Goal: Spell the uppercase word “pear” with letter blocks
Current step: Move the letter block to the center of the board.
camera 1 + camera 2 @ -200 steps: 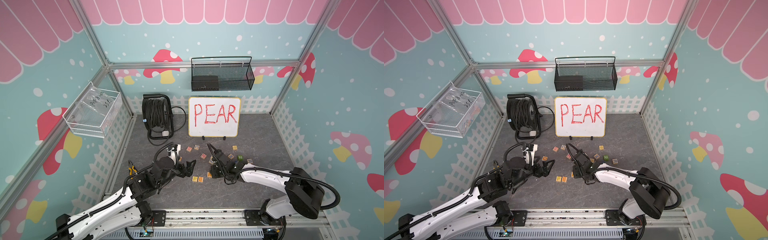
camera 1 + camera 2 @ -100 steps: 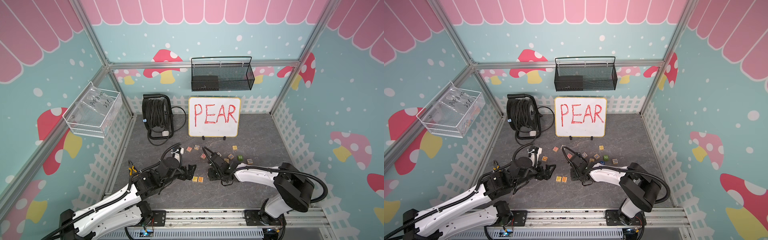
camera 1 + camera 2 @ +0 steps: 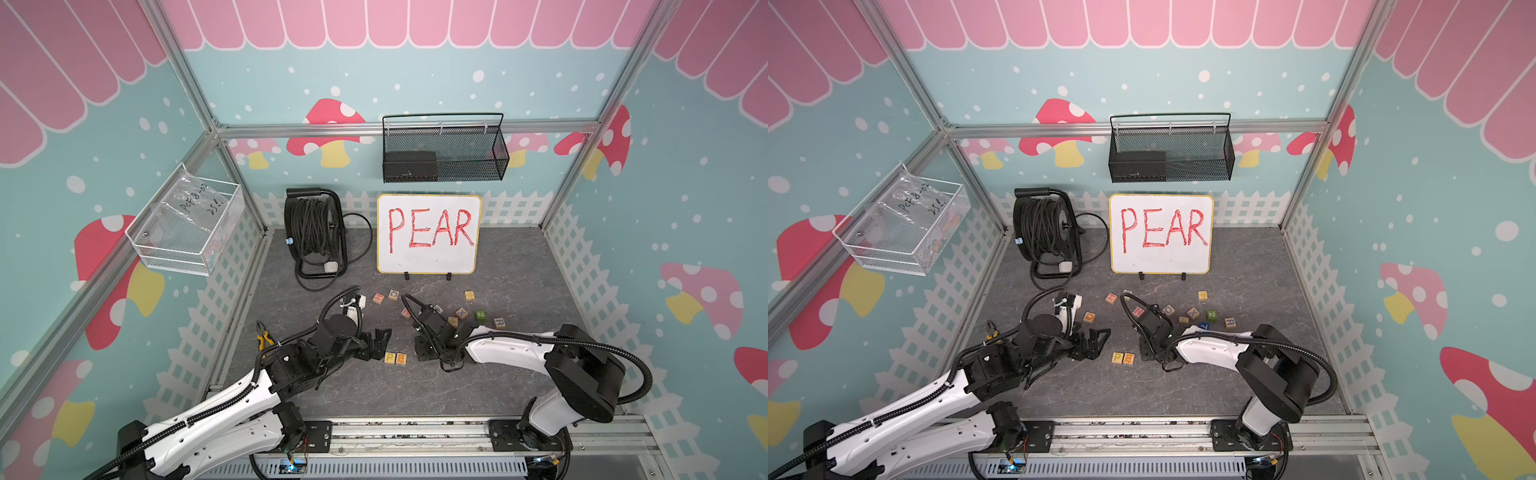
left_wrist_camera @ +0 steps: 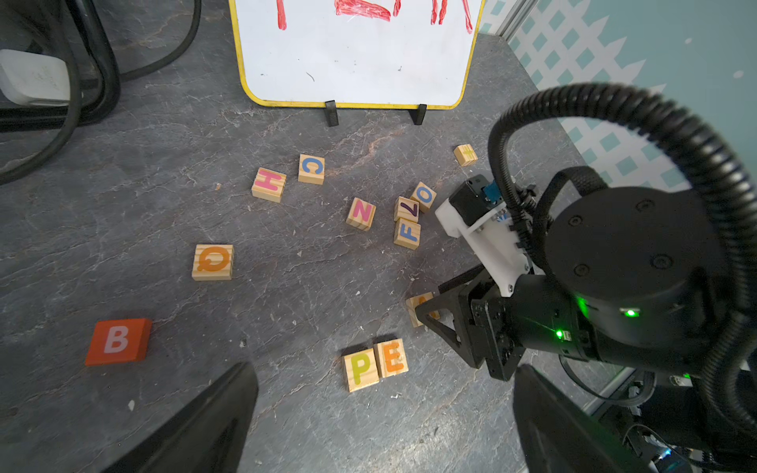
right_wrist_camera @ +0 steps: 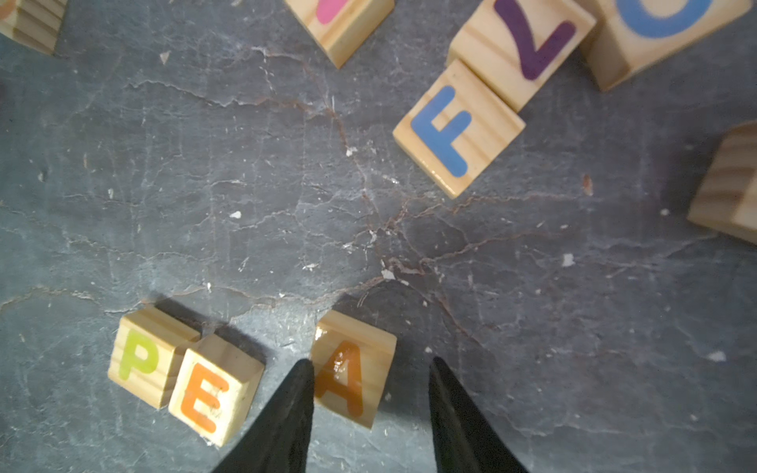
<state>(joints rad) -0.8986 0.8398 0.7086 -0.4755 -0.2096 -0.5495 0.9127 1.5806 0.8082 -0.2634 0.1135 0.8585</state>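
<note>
Currently: A block [image 5: 352, 368], orange capital, on the bench [image 3: 498, 395] between the fingers of the right tool [image 5: 370, 364]. Its jaws stand apart, one finger at the block's edge, the other clear of it, nothing clamped. It lies just beside E block [image 5: 209, 395] across a narrow gap, turned slightly askew to the row. E block touches P block [image 5: 141, 360]. R block [image 3: 500, 322], blue capital, sits well apart toward the whiteboard [image 3: 428, 235] among stray blocks [image 3: 461, 312], nearer the right arm. Left tool [image 3: 380, 343], jaws wide, empty, near the P end. Probable next: close A up to E.

A block [image 4: 413, 306] seemingly half hidden, whiteboard [image 4: 356, 61] cropped
</note>
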